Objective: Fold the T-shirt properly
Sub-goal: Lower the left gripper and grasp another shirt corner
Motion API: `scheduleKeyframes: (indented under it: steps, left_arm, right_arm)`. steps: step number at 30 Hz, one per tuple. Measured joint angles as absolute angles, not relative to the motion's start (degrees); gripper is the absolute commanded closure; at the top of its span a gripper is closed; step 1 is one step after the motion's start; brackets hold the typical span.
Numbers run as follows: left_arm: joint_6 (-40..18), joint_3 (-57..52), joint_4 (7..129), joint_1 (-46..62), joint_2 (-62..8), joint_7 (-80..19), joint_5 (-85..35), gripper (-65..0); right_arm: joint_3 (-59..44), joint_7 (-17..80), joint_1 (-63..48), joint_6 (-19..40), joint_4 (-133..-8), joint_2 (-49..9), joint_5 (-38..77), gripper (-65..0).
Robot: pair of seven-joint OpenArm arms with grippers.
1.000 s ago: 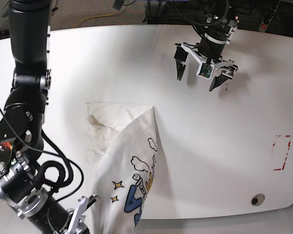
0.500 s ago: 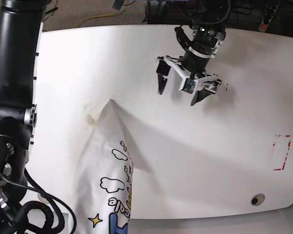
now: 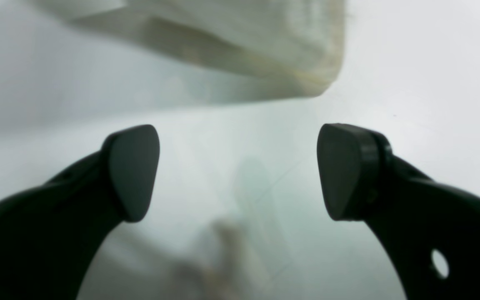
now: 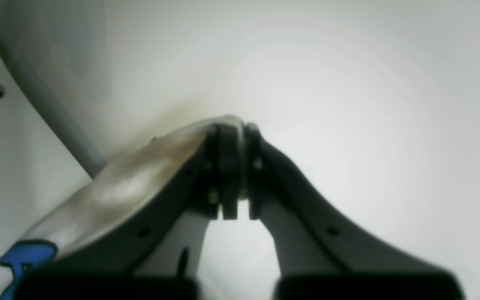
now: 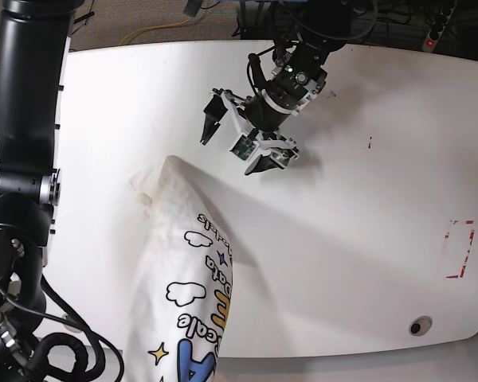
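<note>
The white T-shirt (image 5: 183, 270) with blue and yellow cartoon lettering stretches from the front left edge of the table up to a bunched far tip near the middle left. My left gripper (image 5: 228, 155) is open and hovers just right of that tip, apart from it. In the left wrist view the left gripper (image 3: 238, 171) is open and the shirt's edge (image 3: 244, 37) lies just ahead. In the right wrist view my right gripper (image 4: 231, 166) is shut on a fold of the T-shirt (image 4: 140, 183). The right gripper is out of the base view.
The right arm's black column (image 5: 24, 119) stands along the left side. A red tape mark (image 5: 460, 248) and a round hole (image 5: 418, 325) are at the right of the white table (image 5: 366, 239). Cables lie beyond the far edge.
My left gripper has moved left and nearer, toward the shirt's far tip, staying open. The shirt has been drawn left and narrower, with its tip shifted left.
</note>
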State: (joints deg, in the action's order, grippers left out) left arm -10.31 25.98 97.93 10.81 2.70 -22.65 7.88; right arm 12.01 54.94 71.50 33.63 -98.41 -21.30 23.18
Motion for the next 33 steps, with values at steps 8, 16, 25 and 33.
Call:
scheduleKeyframes:
  steps: [8, 16, 25, 33]
  left_arm:
    - [-10.09, 29.26, 86.72, 4.45, 7.22, -22.31, 7.86, -55.8]
    - [-9.02, 30.96, 74.08, -4.01, 7.73, -21.89, 3.60, -55.8]
    - [-2.57, 37.76, 63.88, -13.76, 8.01, -21.69, -12.32, -55.3]
    - [0.08, 41.63, 60.34, -15.75, 8.21, -17.93, -17.78, -23.1]
  right_arm:
    - [12.05, 55.13, 71.02, 33.67, -97.71, -21.61, 23.18, 0.0]
    - [12.05, 55.18, 69.87, 33.58, -97.71, -21.61, 22.76, 0.0]
    - [12.01, 55.16, 68.79, 33.69, -97.71, -21.74, 20.99, 0.0]
    - [12.05, 55.13, 68.64, 33.69, -97.76, -21.61, 21.04, 0.0]
